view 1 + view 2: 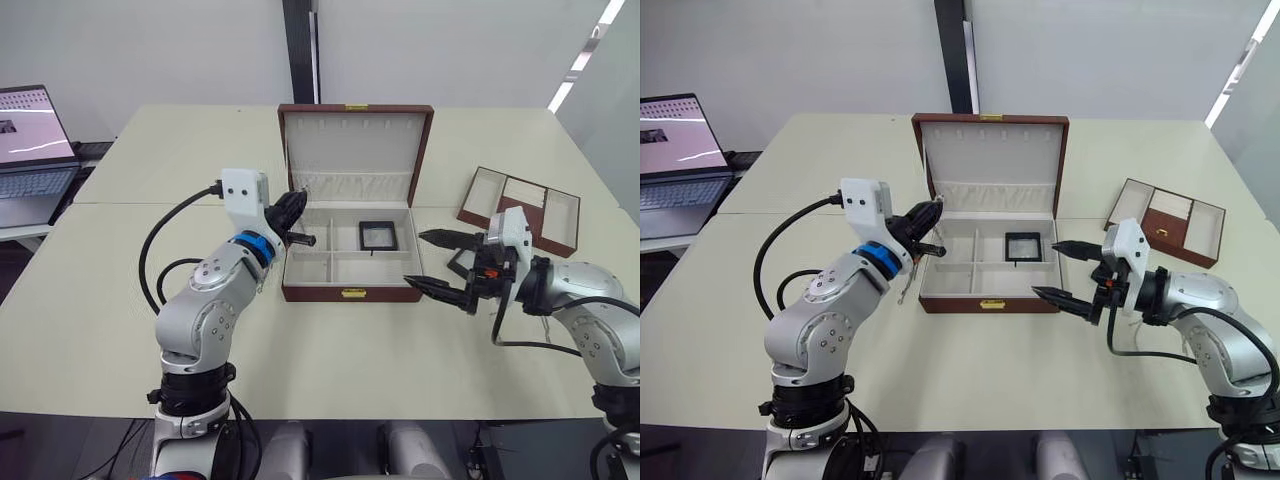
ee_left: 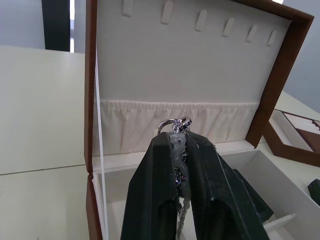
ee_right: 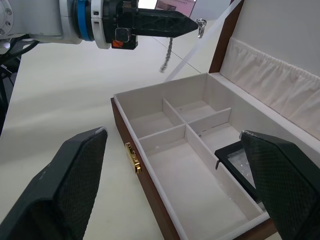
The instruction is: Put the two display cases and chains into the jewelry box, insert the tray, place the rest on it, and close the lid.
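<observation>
Here the left hand (image 1: 932, 214) is pressed together on a chain (image 3: 168, 53), pinching it near its ring end; the ring pokes out past the fingertips and the rest of the links dangle below the fingers (image 2: 165, 170). This hand hangs at the left edge of the jewelry box (image 1: 349, 262), near its back left corner and above the rim, with the chain not yet down inside.

The right hand (image 1: 432, 262) is spread wide, its two fingers well apart, holding nothing. It sits just beside the right end of the box, pointing toward it, well above the table (image 1: 120, 300).

The box stands open near the middle of the table, its lid (image 1: 990, 160) upright, with a gathered fabric pocket along the lower part of the lid lining. Its cream interior is split by dividers into several compartments. One black display case (image 1: 377, 235) lies flat in the back right compartment; the other compartments that can be seen look bare.

The tray (image 1: 1167, 222), brown with pale sections, lies on the table to the right of the box, well apart from it, beyond the right hand.

A laptop (image 1: 32, 150) sits on another surface at far left.
</observation>
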`<state>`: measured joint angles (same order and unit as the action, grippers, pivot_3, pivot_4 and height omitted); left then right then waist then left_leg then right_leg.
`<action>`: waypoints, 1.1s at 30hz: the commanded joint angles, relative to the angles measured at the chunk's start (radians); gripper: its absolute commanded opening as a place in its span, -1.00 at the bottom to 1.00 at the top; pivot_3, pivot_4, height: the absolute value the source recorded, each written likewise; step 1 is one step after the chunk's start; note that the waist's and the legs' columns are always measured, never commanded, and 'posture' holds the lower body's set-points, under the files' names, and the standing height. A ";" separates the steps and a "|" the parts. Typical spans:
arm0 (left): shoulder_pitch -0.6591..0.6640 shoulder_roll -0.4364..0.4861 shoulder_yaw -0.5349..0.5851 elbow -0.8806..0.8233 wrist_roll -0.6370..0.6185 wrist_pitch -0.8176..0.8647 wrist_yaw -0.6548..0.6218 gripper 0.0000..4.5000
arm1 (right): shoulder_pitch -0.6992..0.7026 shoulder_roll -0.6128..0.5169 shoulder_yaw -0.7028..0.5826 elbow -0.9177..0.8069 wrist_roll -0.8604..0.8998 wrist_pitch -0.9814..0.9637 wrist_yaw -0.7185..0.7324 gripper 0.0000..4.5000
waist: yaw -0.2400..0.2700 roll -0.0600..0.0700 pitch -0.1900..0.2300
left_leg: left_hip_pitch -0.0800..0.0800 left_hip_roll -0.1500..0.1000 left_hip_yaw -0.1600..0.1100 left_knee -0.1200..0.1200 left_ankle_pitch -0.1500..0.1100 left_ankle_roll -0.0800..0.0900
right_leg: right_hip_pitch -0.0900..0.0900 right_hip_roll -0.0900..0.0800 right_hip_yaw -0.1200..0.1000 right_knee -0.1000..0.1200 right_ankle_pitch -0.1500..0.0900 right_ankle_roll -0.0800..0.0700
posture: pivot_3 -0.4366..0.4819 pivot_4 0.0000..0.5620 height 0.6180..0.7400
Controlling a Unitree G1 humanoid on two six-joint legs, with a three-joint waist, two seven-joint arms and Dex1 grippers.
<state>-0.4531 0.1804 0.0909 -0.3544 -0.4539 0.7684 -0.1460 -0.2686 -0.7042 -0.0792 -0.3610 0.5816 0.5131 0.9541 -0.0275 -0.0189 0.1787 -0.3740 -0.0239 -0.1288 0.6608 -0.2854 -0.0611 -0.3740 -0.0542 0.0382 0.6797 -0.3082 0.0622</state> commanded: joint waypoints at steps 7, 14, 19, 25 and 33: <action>-0.041 -0.027 -0.072 0.177 0.109 -0.125 -0.012 -0.98 | 0.016 -0.023 -0.050 -0.055 0.024 0.013 -0.017 1.00 | 0.001 0.000 0.000 | 0.000 0.000 0.000 0.000 0.000 0.000 | 0.000 0.000 0.000 0.000 0.000 0.000 | -0.05 -0.47 1.00; -0.069 -0.064 -0.075 0.240 0.150 -0.153 0.010 -0.98 | 0.017 -0.030 -0.057 -0.061 0.030 0.024 -0.025 1.00 | 0.001 -0.001 0.000 | -0.001 0.000 0.000 0.000 0.000 0.000 | -0.001 0.000 0.000 0.000 0.000 0.000 | -0.05 -0.47 1.00; -0.076 -0.077 -0.062 0.261 0.171 -0.161 0.026 -0.98 | 0.021 -0.037 -0.058 -0.060 0.036 0.022 -0.029 1.00 | 0.001 -0.001 0.000 | -0.001 0.000 0.000 0.000 0.000 0.000 | -0.001 0.000 0.000 0.000 0.000 0.000 | -0.05 -0.47 1.00; -0.068 -0.081 -0.061 0.256 0.171 -0.158 0.023 -0.98 | 0.024 -0.045 -0.057 -0.059 0.041 0.021 -0.032 1.00 | 0.002 -0.001 0.000 | -0.001 0.000 0.000 0.000 0.000 0.000 | -0.001 0.000 0.000 0.000 0.000 0.000 | -0.05 -0.47 1.00; -0.069 -0.094 -0.065 0.240 0.153 -0.157 -0.002 -0.28 | 0.029 -0.047 -0.055 -0.057 0.041 0.018 -0.033 1.00 | 0.002 -0.001 0.000 | -0.001 0.000 0.000 0.000 0.000 0.000 | -0.001 0.000 0.000 0.000 0.000 0.000 | -0.05 -0.47 1.00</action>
<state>-0.5094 0.0913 0.0278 -0.0695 -0.2919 0.6252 -0.1398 -0.2404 -0.7379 -0.1005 -0.3871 0.6110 0.5368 0.9217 -0.0260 -0.0196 0.1791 -0.3750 -0.0241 -0.1290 0.6609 -0.2853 -0.0613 -0.3747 -0.0543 0.0378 0.6793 -0.3081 0.0624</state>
